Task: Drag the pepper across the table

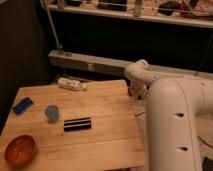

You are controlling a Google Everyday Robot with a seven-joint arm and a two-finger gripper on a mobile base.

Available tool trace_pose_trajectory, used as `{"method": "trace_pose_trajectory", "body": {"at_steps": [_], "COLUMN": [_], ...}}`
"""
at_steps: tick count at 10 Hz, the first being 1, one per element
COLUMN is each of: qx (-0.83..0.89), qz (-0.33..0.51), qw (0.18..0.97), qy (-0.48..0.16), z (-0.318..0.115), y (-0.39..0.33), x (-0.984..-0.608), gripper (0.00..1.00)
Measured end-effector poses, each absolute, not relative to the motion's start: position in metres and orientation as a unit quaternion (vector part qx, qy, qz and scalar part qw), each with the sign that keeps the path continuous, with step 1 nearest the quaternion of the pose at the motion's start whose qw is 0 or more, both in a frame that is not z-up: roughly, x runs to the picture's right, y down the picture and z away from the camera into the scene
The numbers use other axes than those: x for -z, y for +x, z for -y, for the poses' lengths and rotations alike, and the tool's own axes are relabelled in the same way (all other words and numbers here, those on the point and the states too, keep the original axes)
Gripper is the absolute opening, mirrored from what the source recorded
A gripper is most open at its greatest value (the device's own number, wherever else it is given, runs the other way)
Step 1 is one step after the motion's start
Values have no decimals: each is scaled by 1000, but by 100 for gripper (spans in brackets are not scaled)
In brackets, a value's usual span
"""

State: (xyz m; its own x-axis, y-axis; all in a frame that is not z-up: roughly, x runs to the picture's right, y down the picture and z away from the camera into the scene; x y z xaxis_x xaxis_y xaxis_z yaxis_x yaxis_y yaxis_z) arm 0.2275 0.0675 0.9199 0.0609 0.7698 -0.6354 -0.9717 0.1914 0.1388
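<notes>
Beside the table's far right corner, the white arm bends downward, gripper at the edge by the barely visible pepper; whether it grips cannot be told. Bare tabletop spreads leftward.

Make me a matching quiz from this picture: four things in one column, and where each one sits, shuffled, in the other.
1. white bottle
2. orange-red bowl
3. black bar
4. pincer

A. near left corner of the table
B. by the table's far right corner
C. far edge, lying on its side
D. around the middle of the tabletop

Pairs: 1-C, 2-A, 3-D, 4-B
</notes>
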Motion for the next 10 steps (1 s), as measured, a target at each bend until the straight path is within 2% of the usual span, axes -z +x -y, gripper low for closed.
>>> {"method": "trace_pose_trajectory", "body": {"at_steps": [1,2,10], "qx": [-611,-609,-605], "qz": [-310,-314,-299], "qw": [710,710,721], "qy": [-165,-164,-155], "z": [-73,-76,-78], "y": [231,233,230], "x": [-920,-919,-913], "gripper": [79,80,80]}}
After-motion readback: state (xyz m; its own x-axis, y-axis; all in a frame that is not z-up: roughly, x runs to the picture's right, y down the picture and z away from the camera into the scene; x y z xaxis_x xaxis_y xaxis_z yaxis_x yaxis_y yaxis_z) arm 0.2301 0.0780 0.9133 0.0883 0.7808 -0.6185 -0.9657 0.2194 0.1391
